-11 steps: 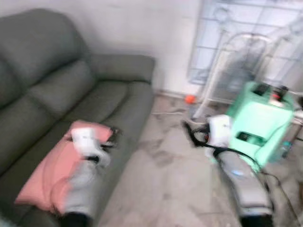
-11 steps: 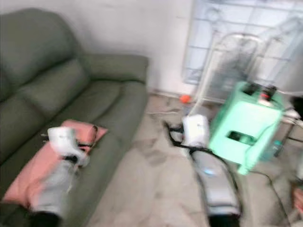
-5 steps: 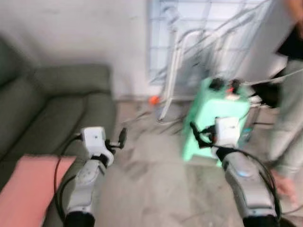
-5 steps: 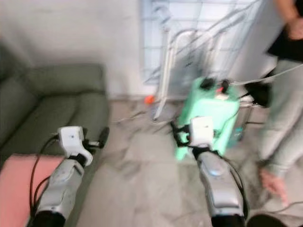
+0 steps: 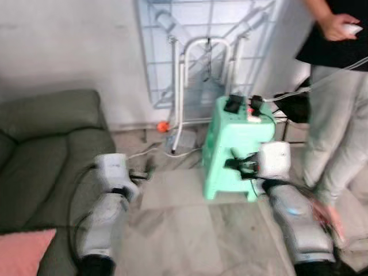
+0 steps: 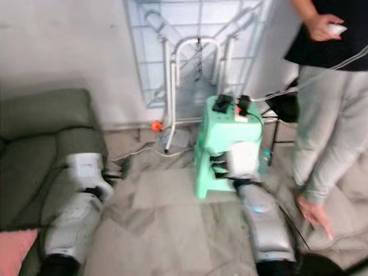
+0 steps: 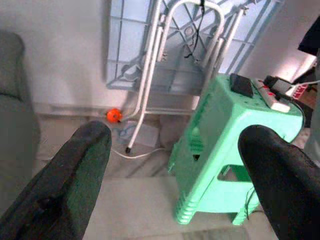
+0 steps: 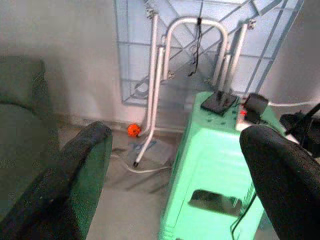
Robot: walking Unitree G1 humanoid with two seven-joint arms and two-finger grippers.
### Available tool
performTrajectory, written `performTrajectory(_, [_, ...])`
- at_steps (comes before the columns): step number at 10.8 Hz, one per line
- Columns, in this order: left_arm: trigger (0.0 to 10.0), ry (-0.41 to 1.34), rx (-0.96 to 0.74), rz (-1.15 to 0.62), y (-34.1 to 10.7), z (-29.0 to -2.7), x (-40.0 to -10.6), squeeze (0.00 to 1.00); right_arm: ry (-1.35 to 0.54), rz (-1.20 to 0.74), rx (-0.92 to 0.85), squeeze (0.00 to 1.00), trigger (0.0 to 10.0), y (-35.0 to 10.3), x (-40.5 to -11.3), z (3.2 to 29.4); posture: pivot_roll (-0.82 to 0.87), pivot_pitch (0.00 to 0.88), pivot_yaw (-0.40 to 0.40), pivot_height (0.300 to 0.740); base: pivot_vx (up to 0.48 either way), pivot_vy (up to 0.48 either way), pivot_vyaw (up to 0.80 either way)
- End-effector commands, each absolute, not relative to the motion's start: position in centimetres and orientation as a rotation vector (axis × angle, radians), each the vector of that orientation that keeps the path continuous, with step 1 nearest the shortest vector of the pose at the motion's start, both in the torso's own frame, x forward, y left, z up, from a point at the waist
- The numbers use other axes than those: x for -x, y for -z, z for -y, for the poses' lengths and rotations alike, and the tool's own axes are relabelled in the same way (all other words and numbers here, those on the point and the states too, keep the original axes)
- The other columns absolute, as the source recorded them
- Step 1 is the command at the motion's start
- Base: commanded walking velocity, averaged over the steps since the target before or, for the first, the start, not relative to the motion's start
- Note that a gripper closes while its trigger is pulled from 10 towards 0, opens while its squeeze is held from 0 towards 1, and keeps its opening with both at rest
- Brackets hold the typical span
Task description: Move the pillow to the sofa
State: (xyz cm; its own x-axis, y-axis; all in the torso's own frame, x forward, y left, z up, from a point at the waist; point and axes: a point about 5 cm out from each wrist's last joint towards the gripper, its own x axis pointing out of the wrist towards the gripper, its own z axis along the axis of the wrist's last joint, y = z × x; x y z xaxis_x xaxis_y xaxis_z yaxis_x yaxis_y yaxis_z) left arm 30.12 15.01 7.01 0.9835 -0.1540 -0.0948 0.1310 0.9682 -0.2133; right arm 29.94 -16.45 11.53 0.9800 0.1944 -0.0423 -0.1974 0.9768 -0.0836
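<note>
Marble floor point(image 5: 172, 230) lies bare mid-frame between sofa point(image 5: 40, 155) at left and green stool point(image 5: 233, 146) right of centre. Pillow point(image 5: 23, 259) rests on the sofa's seat, bottom-left corner. Left gripper point(image 7: 170, 180) and right gripper point(image 8: 175, 180) hover spread, empty.

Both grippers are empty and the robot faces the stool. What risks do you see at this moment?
1. The right gripper hangs close to the green stool, which carries a power strip; a bump could upset it.
2. A person stands near on the right.
3. A white cable on the floor could catch the feet.
</note>
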Motion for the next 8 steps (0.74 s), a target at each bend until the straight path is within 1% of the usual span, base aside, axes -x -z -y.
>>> performTrajectory(1, [10.0,0.117,0.18,-0.114,-7.1,-16.3,-30.2,0.0,-0.23,-0.006,0.08,0.0,10.0,-12.0,-30.0,15.2,-0.22,0.017,0.002,0.74,0.461,0.0,0.0])
performTrajectory(3, [10.0,0.124,0.168,-0.135,-6.6,-16.2,-30.3,0.0,-0.224,-0.025,0.095,0.0,10.0,-11.0,-29.9,15.4,-0.21,0.019,0.004,0.74,0.461,0.0,0.0])
performTrajectory(8, [10.0,0.093,0.105,-0.226,-4.4,-18.5,-30.1,0.0,-0.196,-0.096,0.134,0.0,10.0,-8.1,-29.5,16.4,-0.2,0.019,0.018,0.74,0.463,0.0,0.0])
